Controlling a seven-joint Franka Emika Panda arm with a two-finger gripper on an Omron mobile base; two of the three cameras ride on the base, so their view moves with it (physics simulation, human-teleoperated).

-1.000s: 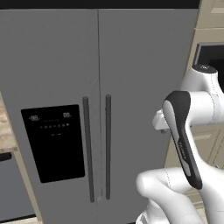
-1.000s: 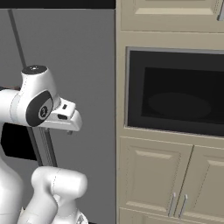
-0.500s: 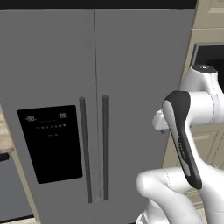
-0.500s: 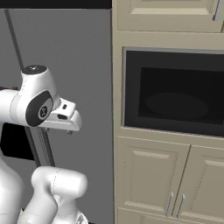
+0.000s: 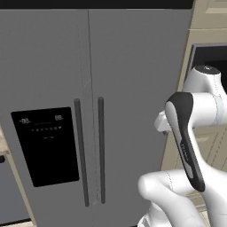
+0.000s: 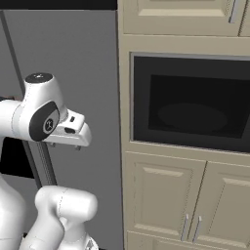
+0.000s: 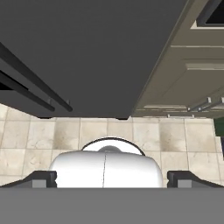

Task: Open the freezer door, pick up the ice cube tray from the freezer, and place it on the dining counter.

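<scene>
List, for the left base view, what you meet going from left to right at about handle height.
Black dispenser panel → freezer door handle → handle of the wider fridge door → plain grey face of that door → robot arm.

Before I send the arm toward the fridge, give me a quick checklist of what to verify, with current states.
1. Tall narrow grey freezer door with black dispenser panel shut, not yet opened: ok.
2. Its long dark vertical bar handle unobstructed: ok.
3. Gripper open and empty, fingertips apart: ok.
4. Gripper close to the handle: not ok; it points down at the tiled floor.
5. Ice cube tray position inside: cannot tell, door closed.
</scene>
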